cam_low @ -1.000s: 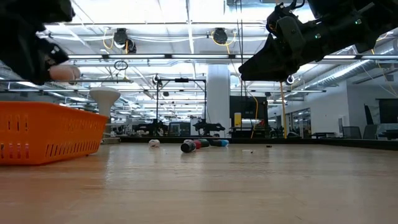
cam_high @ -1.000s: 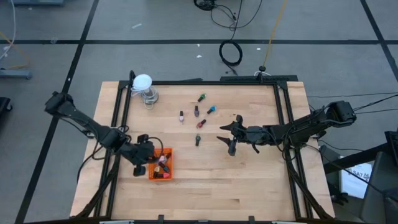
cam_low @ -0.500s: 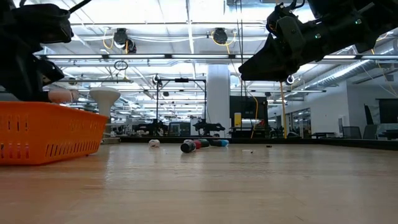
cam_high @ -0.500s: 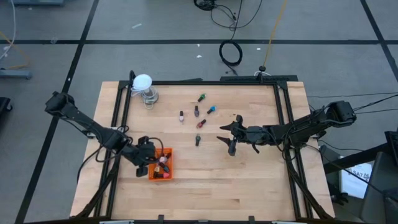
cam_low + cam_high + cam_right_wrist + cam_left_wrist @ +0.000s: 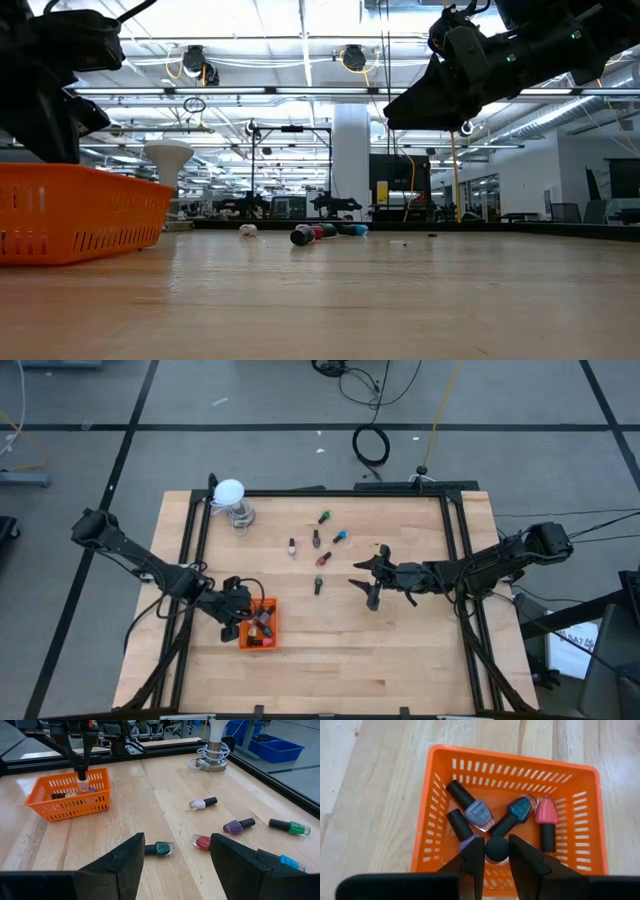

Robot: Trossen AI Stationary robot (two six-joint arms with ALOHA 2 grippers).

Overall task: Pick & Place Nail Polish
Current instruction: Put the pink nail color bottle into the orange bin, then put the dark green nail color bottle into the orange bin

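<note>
Over orange basket [image 5: 580,810], left claw [image 5: 496,851] grips upright bottle [image 5: 496,849] (cap up).

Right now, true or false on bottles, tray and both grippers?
1. Six loose bottles lie on the table outside the tray. True.
2. The right gripper holds a bottle. False: it is open and empty, above the table.
3. The left gripper is over the tray. True.
4. The tray is empty. False: several tray bottles lie in it.
5. The ball sits in the tray. False: it stands on its stand at the table's far left corner.
</note>
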